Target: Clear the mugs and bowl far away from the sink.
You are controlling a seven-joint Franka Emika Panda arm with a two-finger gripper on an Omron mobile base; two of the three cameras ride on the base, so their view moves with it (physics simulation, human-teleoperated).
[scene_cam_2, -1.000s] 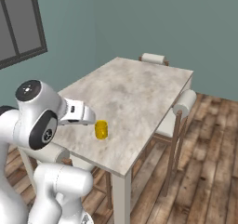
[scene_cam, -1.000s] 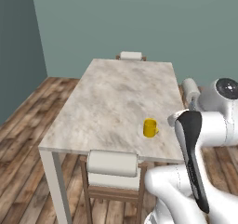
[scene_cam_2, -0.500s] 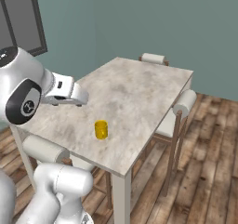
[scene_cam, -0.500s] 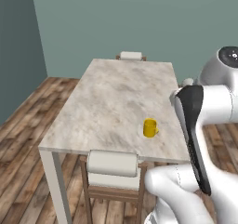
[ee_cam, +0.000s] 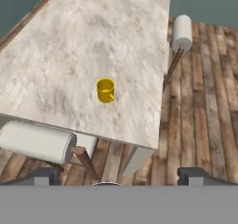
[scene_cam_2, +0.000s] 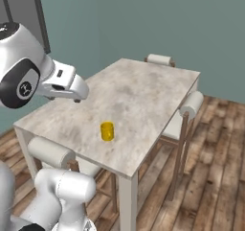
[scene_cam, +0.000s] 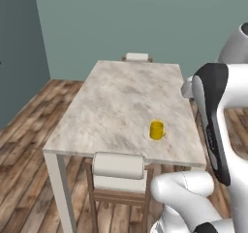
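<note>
Marble-topped table (scene_cam: 121, 101) fills the scene, a long pale slab on wooden flooring with padded chairs (scene_cam: 118, 171) drawn up at its sides and far end. Above its near corner hangs the robot's white arm (scene_cam_2: 28, 76), which has lifted over the past second: in the right base view the wrist stood low beside the cup, and it now sits higher and further back, clear of the tabletop. The gripper (ee_cam: 116, 176) looks down on the table from this raised pose, its dark fingertips (ee_cam: 193, 174) set far apart at the bottom corners of the hand view, jaws wide and holding nothing. The yellow mug (ee_cam: 106, 90) stands upright and alone on the marble, near the long edge closest to the robot, in the same spot as a second ago. Still standing here with the arm pulling away, this mug appears not yet picked up; no other items are on the table.
</note>
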